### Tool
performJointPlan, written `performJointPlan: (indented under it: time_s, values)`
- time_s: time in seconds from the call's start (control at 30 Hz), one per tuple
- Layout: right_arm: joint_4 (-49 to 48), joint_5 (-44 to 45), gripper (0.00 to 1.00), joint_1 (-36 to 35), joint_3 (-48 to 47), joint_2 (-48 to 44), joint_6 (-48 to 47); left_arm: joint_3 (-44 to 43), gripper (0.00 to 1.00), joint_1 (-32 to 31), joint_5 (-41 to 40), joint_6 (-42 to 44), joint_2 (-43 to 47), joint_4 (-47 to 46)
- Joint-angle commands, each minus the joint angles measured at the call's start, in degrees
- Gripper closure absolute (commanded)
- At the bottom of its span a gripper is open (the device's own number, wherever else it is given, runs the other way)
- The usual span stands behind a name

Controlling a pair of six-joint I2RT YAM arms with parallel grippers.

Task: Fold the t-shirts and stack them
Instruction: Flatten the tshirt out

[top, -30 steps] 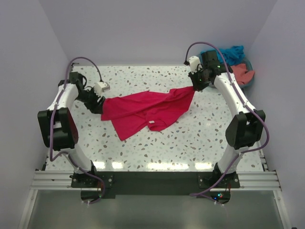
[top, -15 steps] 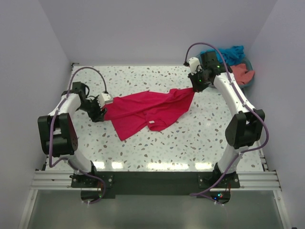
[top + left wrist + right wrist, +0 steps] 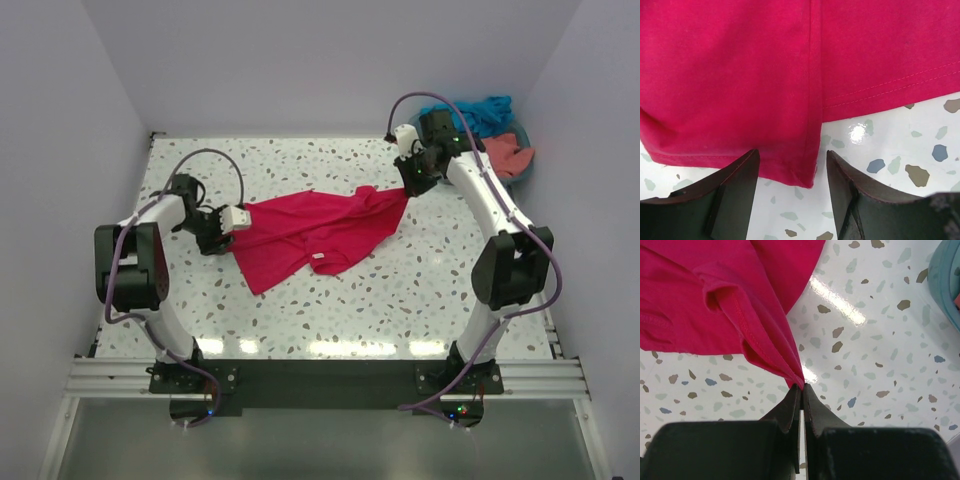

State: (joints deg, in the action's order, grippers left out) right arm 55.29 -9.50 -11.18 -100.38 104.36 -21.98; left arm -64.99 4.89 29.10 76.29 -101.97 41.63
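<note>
The crimson-pink t-shirt [image 3: 315, 228] lies rumpled across the middle of the table. My right gripper [image 3: 409, 186] is shut on its far right edge, the cloth bunched at the fingertips in the right wrist view [image 3: 801, 384]. My left gripper [image 3: 238, 219] is open at the shirt's left end. In the left wrist view the open gripper [image 3: 792, 160] has a hemmed corner of the shirt [image 3: 805, 177] lying between the fingers, not gripped. The teal-blue t-shirt [image 3: 485, 112] and the salmon-coral t-shirt [image 3: 508, 152] sit in the basket at the far right.
A teal plastic basket [image 3: 522, 170] stands at the table's far right corner, its rim showing in the right wrist view [image 3: 945, 280]. The terrazzo table [image 3: 400, 290] is walled on the left, back and right.
My left gripper has come down toward the table and turned, now open over the hemmed corner. The right gripper has kept its hold and hardly moved.
</note>
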Motion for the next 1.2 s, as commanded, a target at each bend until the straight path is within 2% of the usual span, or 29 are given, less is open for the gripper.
performJointPlan:
  time_s: [0.0,0.13,0.23,0.27,0.33,0.37,0.4,0.43,0.5,0.53,0.6,0.63,0.7,0.73,0.8,0.97,1.17]
  values:
    - [1.05,1.59,1.0,0.02,-2.63,0.41,0.0,0.39,0.39,-0.32,-2.46,3.16,-1.73,-2.17]
    - [1.05,1.94,1.0,0.02,-2.45,0.58,0.0,1.71,0.46,-0.32,-6.16,4.65,-3.23,-1.64]
    - [0.88,2.11,1.0,0.02,-1.84,0.5,-0.08,2.5,0.57,-0.31,-8.09,6.23,-3.06,0.2]
    - [0.79,2.03,1.0,0.02,-1.75,0.32,-0.08,2.59,0.71,-0.4,-8.36,6.24,-2.36,0.56]
    - [-0.43,2.11,1.0,0.1,-1.57,-0.03,-0.08,1.63,0.83,-0.31,-8.19,4.31,-1.65,0.65]
    - [-1.05,2.11,1.0,0.02,-1.66,-0.12,0.0,0.23,0.93,-0.31,-7.05,1.35,-1.3,1.0]
    - [-1.67,2.2,1.0,0.02,-2.71,-0.12,0.18,-1.61,0.97,-0.23,-6.35,-0.51,-1.38,2.04]
    - [-2.89,2.72,1.0,0.1,-3.59,0.06,0.27,-7.11,1.0,0.03,-5.47,-2.88,-1.91,2.66]
    - [-4.13,3.6,1.0,0.11,-8.31,1.37,0.09,-14.77,1.0,0.82,-1.36,-10.33,-2.96,5.64]
    - [-5.53,4.13,1.0,0.11,-10.34,1.99,0.01,-23.6,1.0,1.44,0.24,-12.9,-4.53,6.96]
    - [-7.2,6.15,1.0,0.1,-16.91,3.65,-0.08,-32.79,1.0,1.79,2.87,-21.22,-6.3,8.81]
    - [-9.39,7.11,1.0,0.11,-19.04,4.1,-0.08,-41.18,1.0,1.97,3.67,-23.53,-7.09,9.26]
    - [-12.21,9.32,1.0,0.19,-24.57,4.8,-0.17,-50.61,1.0,2.32,4.38,-29.49,-8.59,8.92]
    - [-13.35,10.71,1.0,0.19,-26.34,4.98,-0.43,-52.5,1.0,2.41,4.64,-31.45,-8.51,8.13]
    - [-16.78,13.27,1.0,0.19,-30.47,4.89,-1.04,-54.45,1.0,2.94,3.86,-38.01,-6.58,2.8]
    - [-27.85,18.54,1.0,0.19,-33.13,1.47,-5.34,-51.38,1.0,3.73,-2.71,-50.07,2.99,-13.02]
    - [-36.82,21.62,1.0,0.28,-32.87,-5.29,-9.04,-44.0,1.0,5.05,-5.28,-55.37,15.38,-24.64]
